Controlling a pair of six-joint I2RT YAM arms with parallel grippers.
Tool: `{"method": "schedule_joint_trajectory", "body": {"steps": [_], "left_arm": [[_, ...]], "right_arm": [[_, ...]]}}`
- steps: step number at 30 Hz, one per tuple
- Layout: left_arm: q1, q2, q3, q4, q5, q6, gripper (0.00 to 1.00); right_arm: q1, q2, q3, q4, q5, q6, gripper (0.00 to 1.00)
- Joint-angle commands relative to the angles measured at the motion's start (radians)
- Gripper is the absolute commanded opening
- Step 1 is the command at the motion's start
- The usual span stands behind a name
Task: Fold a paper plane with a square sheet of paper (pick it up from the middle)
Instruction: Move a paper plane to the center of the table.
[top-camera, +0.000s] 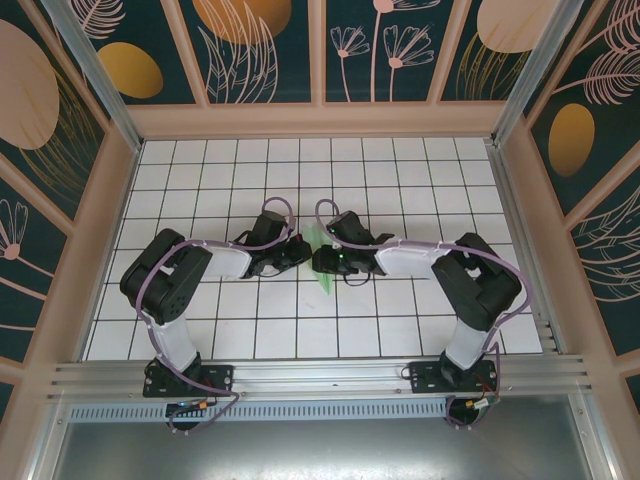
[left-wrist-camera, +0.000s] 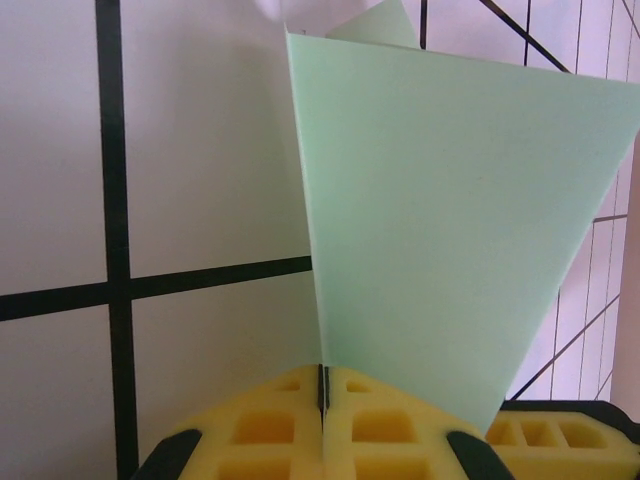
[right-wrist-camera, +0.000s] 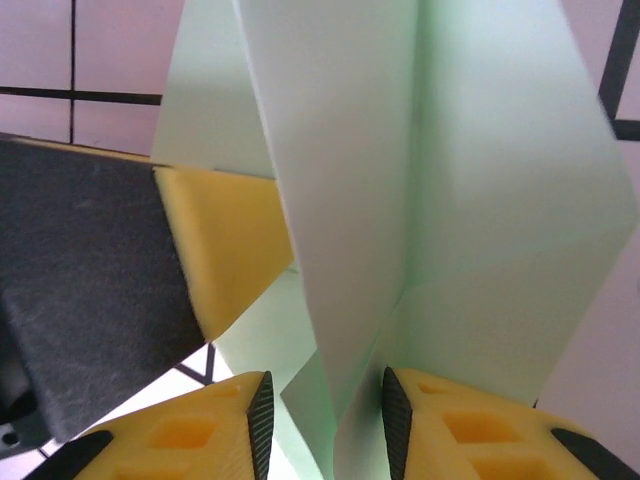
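Note:
The pale mint-green sheet of paper (top-camera: 327, 284) stands on edge at mid-table between both arms, creased into long flaps like a slim paper plane. My left gripper (top-camera: 300, 252) is shut on it. In the left wrist view the yellow pads (left-wrist-camera: 323, 385) meet on the paper's lower edge and a broad flap (left-wrist-camera: 450, 220) rises above them. My right gripper (top-camera: 335, 262) faces it from the right. In the right wrist view its jaws (right-wrist-camera: 325, 400) stand apart with the folded layers (right-wrist-camera: 480, 200) hanging between them. The left gripper's yellow pad (right-wrist-camera: 225, 240) shows just beyond.
The white gridded tabletop (top-camera: 400, 180) stretches behind and beside the arms. Patterned walls (top-camera: 320, 50) enclose it on three sides. An aluminium rail (top-camera: 320, 375) runs along the near edge at the arm bases.

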Motion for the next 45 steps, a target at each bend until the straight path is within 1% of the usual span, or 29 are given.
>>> {"method": "schedule_joint_trajectory", "body": {"steps": [1, 4, 7, 8, 11, 12, 14, 18, 24, 27, 29, 33, 39, 45], "left_arm": [[0.009, 0.006, -0.007, 0.026, 0.012, -0.004, 0.0], [0.009, 0.003, -0.003, 0.02, 0.012, -0.003, 0.0], [0.009, -0.008, 0.003, 0.008, 0.008, -0.003, 0.07], [0.011, -0.015, 0.005, 0.0, 0.006, 0.0, 0.11], [0.021, -0.049, 0.026, -0.058, -0.015, 0.012, 0.2], [0.026, -0.067, 0.042, -0.104, -0.034, 0.025, 0.26], [0.042, -0.099, 0.067, -0.188, -0.081, 0.056, 0.37], [0.091, -0.165, 0.105, -0.338, -0.18, 0.097, 0.56], [0.157, -0.212, 0.11, -0.443, -0.291, 0.133, 0.75], [0.168, -0.231, 0.106, -0.467, -0.336, 0.153, 0.87], [0.171, -0.24, 0.103, -0.478, -0.359, 0.165, 0.93], [0.171, -0.257, 0.092, -0.482, -0.38, 0.179, 0.98], [0.173, -0.266, 0.072, -0.475, -0.386, 0.18, 0.99], [0.174, -0.245, 0.079, -0.471, -0.377, 0.181, 0.99]], "right_arm": [[0.008, 0.024, 0.035, -0.045, 0.04, -0.019, 0.37], [0.012, 0.032, 0.052, -0.066, 0.07, -0.02, 0.35], [0.014, 0.047, 0.074, -0.097, 0.1, -0.023, 0.32], [0.016, 0.054, 0.082, -0.106, 0.104, -0.023, 0.29], [0.019, 0.069, 0.106, -0.131, 0.126, -0.025, 0.16], [0.019, 0.073, 0.116, -0.146, 0.143, -0.023, 0.12], [0.019, 0.074, 0.136, -0.173, 0.18, -0.023, 0.08], [0.015, 0.081, 0.192, -0.236, 0.27, -0.014, 0.06], [-0.025, 0.13, 0.27, -0.305, 0.358, 0.007, 0.06], [-0.079, 0.161, 0.315, -0.31, 0.354, 0.004, 0.06], [-0.111, 0.191, 0.362, -0.322, 0.354, -0.018, 0.06], [-0.159, 0.254, 0.445, -0.352, 0.366, -0.068, 0.08], [-0.203, 0.315, 0.514, -0.38, 0.36, -0.146, 0.11], [-0.213, 0.374, 0.568, -0.398, 0.352, -0.154, 0.13]]}}
